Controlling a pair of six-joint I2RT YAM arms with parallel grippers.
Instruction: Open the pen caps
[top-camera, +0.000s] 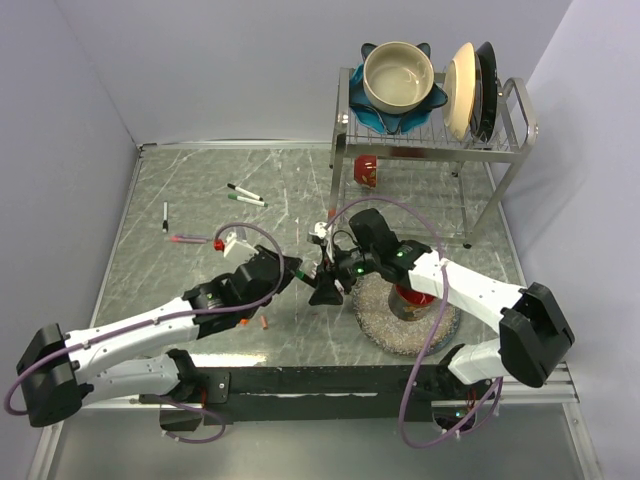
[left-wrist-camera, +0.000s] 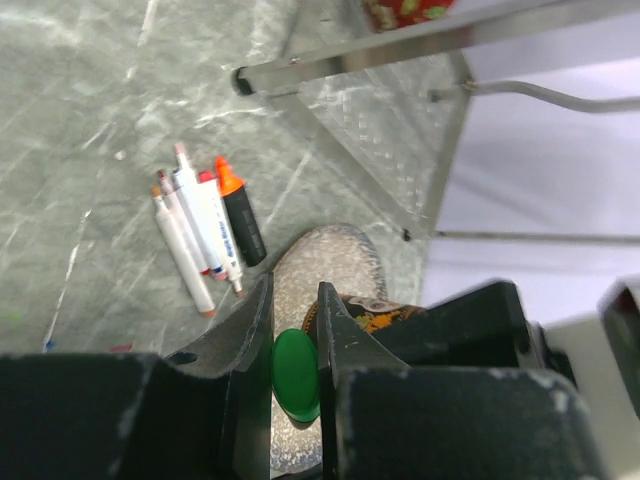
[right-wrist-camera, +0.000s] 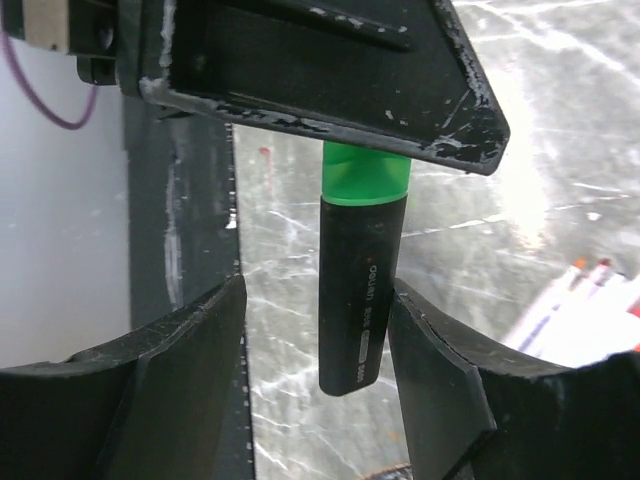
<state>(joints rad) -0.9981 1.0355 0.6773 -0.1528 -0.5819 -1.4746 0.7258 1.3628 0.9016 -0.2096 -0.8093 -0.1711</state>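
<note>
The left hand (left-wrist-camera: 295, 300) is closed on a green cap (left-wrist-camera: 295, 375), with one finger pressed against each side of it. The cap sits on the end of a black highlighter barrel (right-wrist-camera: 360, 300), and no gap shows where green meets black. The barrel sticks out from that grip above the tabletop (top-camera: 180, 180), in front of the dish rack (top-camera: 430, 150) and a little to its left.

The right hand (right-wrist-camera: 318, 290) is open, with a finger on each side of the barrel. One finger stands clear, and tabletop shows in the gap. The other sits at the barrel's edge, and it cannot be told whether it touches. Both hands meet at this one highlighter.

Directly in front of the rack, next to the hands, lies a round speckled mat (top-camera: 385, 335) with a red patterned container (top-camera: 412, 298) on it.

Near the foot of the rack's front left leg is a tight cluster of markers. It is made up of several white-barrelled markers (left-wrist-camera: 195, 235) and one black marker (left-wrist-camera: 245, 228) with an orange cap (left-wrist-camera: 228, 178) on its end.

Further left of the rack, two slim pens (top-camera: 246, 196) lie close together, and a single pen (top-camera: 165, 217) lies further left again.

A red can (top-camera: 366, 170) stands under the rack. On top of the rack are a beige bowl (top-camera: 398, 75) nested in a blue bowl (top-camera: 372, 118), a cream plate (top-camera: 460, 90) and a black plate (top-camera: 487, 85), both plates standing on edge.
</note>
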